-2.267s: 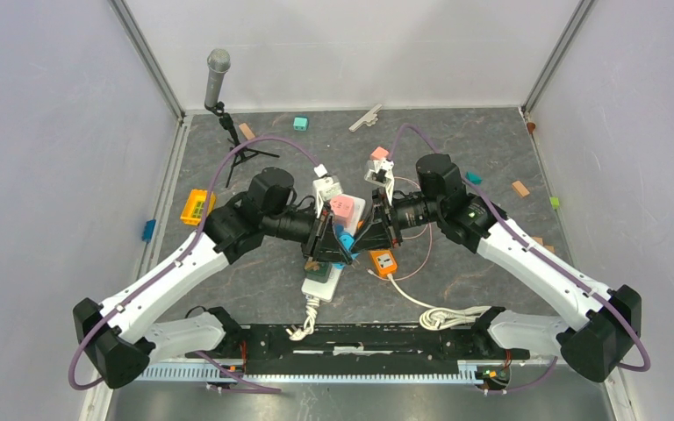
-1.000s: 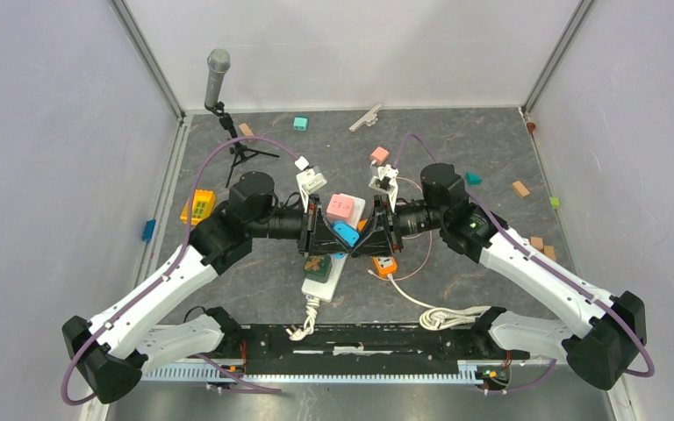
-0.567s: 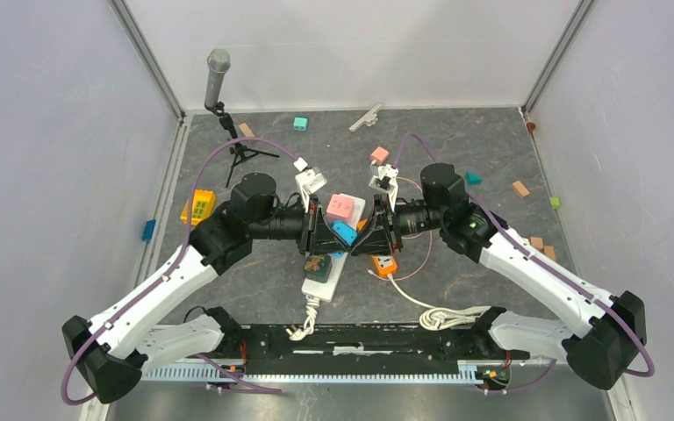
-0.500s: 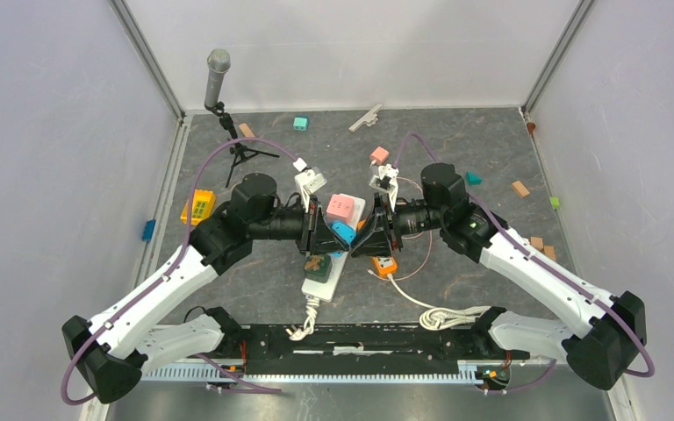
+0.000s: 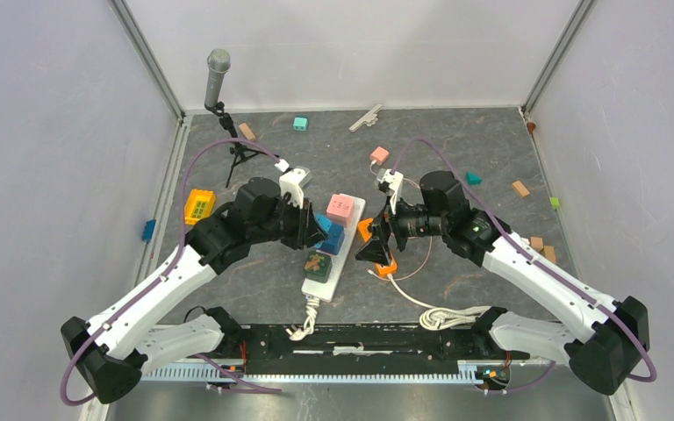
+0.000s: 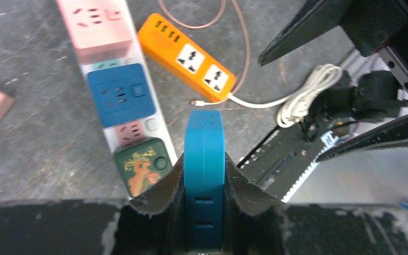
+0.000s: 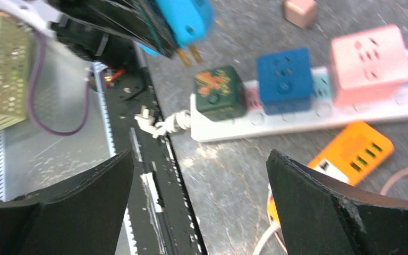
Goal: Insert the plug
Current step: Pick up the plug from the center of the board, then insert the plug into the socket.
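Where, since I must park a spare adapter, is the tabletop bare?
Bare: the far-right corner between white clip and tan block; the near-left patch between left forearm and white power strip. Crowded: the middle, where the left gripper with its blue plug and the open right gripper flank that strip and the orange power strip.

The bright blue plug (image 7: 183, 18), brass prongs exposed, hangs in the air just beside the white power strip (image 7: 350, 114), near its green adapter (image 7: 216, 91).
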Robot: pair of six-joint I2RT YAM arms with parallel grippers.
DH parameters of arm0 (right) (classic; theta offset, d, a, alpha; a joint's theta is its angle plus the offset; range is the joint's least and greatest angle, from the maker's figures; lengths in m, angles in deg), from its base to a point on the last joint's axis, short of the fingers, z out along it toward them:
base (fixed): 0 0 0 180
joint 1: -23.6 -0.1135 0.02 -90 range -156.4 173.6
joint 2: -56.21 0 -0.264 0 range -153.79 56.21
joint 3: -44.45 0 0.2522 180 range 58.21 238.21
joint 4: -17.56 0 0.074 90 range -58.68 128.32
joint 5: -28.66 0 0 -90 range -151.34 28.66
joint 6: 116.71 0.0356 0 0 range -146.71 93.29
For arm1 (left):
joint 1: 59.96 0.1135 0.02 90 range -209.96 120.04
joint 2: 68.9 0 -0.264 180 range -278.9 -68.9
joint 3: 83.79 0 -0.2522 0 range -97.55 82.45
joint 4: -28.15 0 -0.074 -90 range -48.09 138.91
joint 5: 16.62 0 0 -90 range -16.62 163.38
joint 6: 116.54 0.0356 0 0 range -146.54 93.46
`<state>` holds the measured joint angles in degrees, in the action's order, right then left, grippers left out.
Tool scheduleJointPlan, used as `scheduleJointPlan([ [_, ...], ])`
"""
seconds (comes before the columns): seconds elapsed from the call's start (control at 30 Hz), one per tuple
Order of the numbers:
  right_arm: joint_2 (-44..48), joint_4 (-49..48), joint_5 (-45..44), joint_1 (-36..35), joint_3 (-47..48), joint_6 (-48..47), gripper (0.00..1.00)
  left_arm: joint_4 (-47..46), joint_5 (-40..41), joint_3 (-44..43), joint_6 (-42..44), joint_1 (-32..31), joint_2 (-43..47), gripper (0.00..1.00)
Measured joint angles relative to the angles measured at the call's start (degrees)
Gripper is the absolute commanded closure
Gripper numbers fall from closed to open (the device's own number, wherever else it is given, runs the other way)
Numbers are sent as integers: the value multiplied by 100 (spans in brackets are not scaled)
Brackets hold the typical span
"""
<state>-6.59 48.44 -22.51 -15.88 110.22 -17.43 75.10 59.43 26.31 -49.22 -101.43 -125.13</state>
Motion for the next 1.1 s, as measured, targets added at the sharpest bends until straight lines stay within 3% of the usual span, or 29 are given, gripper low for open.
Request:
scheduleJointPlan([
  [0.33,0,442,-1261,651,-669,87,2,645,962,-603,7,0,-697,98],
  [0.6,17,492,-1460,1220,-1248,201,2,929,1392,-1379,114,0,-1751,98],
  [1.1,138,498,-1558,1300,-1615,201,2,1303,1840,-3047,549,4,-4133,98],
])
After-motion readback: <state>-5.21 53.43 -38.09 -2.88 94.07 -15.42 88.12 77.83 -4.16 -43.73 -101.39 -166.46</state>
